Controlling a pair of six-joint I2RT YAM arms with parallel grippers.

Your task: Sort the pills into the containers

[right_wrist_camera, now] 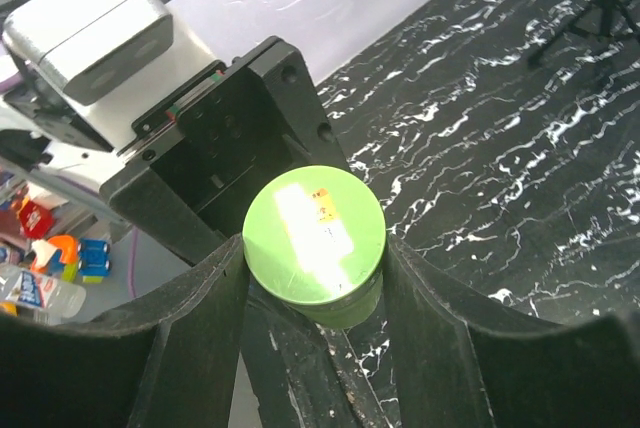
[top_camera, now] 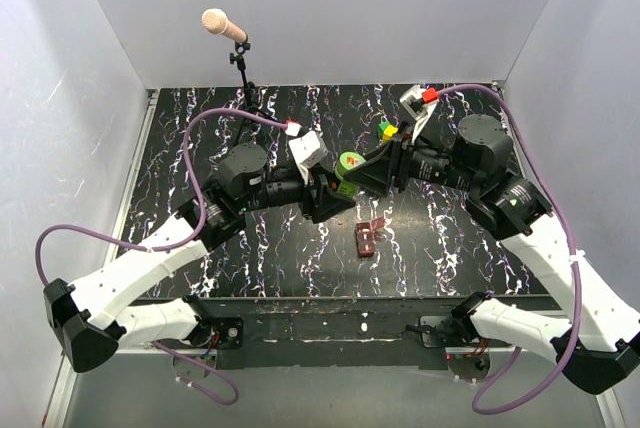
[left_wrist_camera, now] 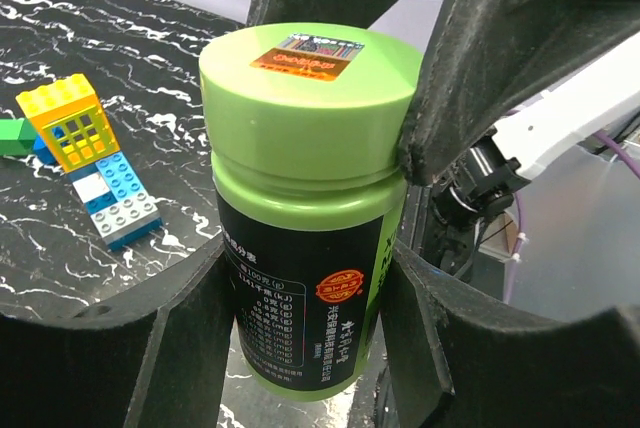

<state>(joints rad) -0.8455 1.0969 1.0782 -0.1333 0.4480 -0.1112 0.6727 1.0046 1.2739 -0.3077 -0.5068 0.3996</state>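
Left claw (left_wrist_camera: 305, 308) is gripping the green bottle (left_wrist_camera: 300, 248); right claw (right_wrist_camera: 315, 253) is clamping its lid (right_wrist_camera: 314, 228). Below them, the brown box (top_camera: 367, 238) is waiting on the worktop (top_camera: 450, 248). Sorting seems to be barely starting.

The green bottle (left_wrist_camera: 385, 238) is lime-green, and its cap (left_wrist_camera: 305, 118) is the same shade, topped by an orange sticker (left_wrist_camera: 307, 55) with dark print. Its label (left_wrist_camera: 290, 328) is black with pale yellow-green text and an orange-red round emblem. The table (top_camera: 250, 258) is black, veined white like marble. The toy brick stack (left_wrist_camera: 85, 158) shows yellow, blue, white and green. The box (top_camera: 367, 238) is dark red-brown. The arms (top_camera: 150, 268) are white with black joints, and their cables (top_camera: 215, 120) are purple.
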